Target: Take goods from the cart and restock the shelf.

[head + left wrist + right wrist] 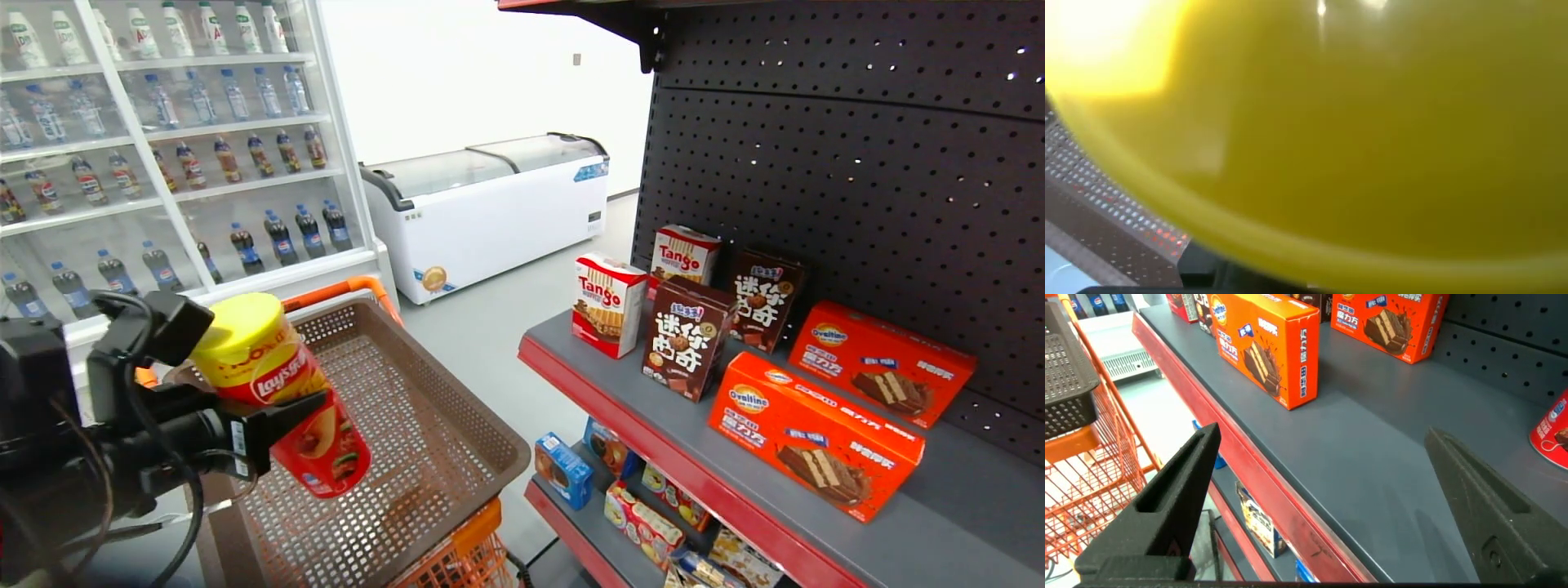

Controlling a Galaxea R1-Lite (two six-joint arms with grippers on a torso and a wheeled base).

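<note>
Chip can (282,392) held above the cart (359,286) basket (457,408).
The left gripper (237,371) clamps the tilted, yellow-lidded can over the brown basket; the right gripper (1323,441) hangs jaws apart over the shelf (653,392) bearing orange boxes (816,433).

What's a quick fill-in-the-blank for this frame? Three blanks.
1. The left gripper is shut on a red chip can with a ____ lid.
2. The right gripper, above the grey shelf, is ____.
3. ____ orange boxes sit on that shelf.
Missing words: yellow; open; two.
</note>
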